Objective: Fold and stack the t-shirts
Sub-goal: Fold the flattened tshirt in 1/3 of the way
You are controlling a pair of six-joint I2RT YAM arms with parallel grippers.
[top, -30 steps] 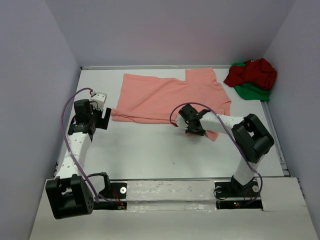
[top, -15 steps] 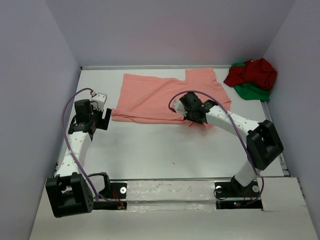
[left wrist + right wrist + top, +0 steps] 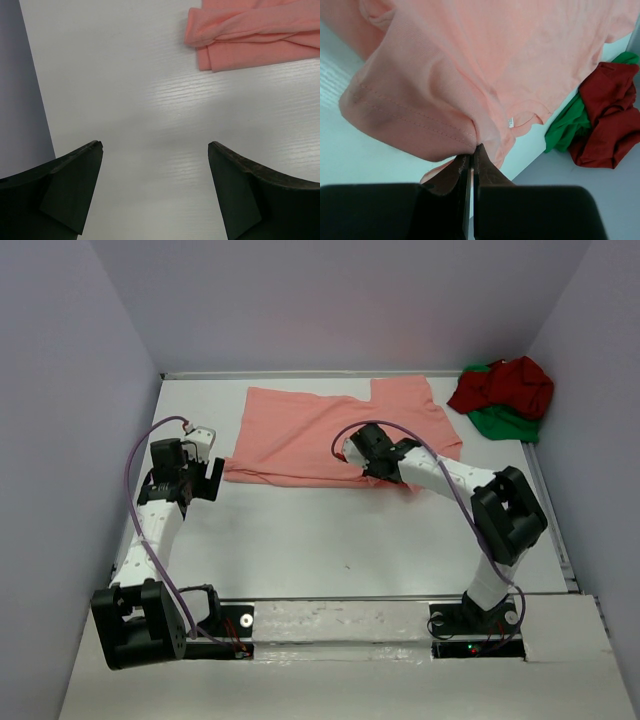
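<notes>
**A:** Top view first. Where does everything lie?

**B:** The salmon-pink shirt (image 3: 320, 425) is spread across the far middle of the worktop (image 3: 330, 540). The dark red shirt (image 3: 510, 385) and green shirt (image 3: 505, 425) are bunched together in the far right corner. The right claw (image 3: 362, 462) sits at the salmon-pink shirt's near edge, and the left claw (image 3: 205, 480) hovers just off its left end.

**A:** Left wrist?

**B:** Jaws spread wide over bare worktop, gripping nothing. A folded corner of the salmon-pink shirt lies just beyond them.

**A:** Right wrist?

**B:** Jaws pinched together on a stitched hem fold, with the cloth draping away from them.

**A:** So how to fold well?

**B:** I judge the near sleeve is meant to go over. Lift it clear of the layer beneath, go just past the near edge onto the shirt's body, and lay it square. With only 1 claw pulling, the cloth may skew, so the left claw could take the left corner.
</notes>
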